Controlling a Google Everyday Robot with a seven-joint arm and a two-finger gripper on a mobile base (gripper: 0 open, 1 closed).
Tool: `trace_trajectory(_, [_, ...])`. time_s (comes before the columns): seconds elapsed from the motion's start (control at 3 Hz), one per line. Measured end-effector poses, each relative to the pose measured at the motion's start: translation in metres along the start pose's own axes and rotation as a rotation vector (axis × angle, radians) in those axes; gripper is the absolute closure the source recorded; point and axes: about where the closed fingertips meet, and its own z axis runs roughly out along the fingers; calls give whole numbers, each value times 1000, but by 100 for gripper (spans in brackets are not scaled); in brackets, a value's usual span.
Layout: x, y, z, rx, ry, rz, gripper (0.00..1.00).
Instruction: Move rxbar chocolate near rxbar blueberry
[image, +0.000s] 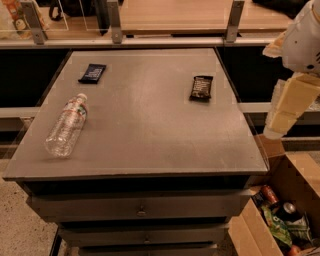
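rxbar chocolate (201, 87): well apart from pincer (287, 107) | pincer: seemingly beyond table (150, 135) edge | grip: cannot tell

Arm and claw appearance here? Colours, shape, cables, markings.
The arm is a white, rounded, glossy housing at the right edge. Below it the claw, off the right side of the table, is pale cream, blocky segments. No cables visible.

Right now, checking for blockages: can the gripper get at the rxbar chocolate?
Probably yes. The gripper hangs just off the table on its right; the rxbar chocolate lies flat on that side, nothing between them. The bottle lies far left.
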Motion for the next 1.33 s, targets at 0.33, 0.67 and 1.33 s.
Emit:
trace_trajectory(0.33, [-19,-27,14,6,3,-29,0])
trace_trajectory(0.67, [-34,-53,33,10,6,-40,0])
trace_trajectory(1.33, [-43,-101,67,15,-2,-9,0])
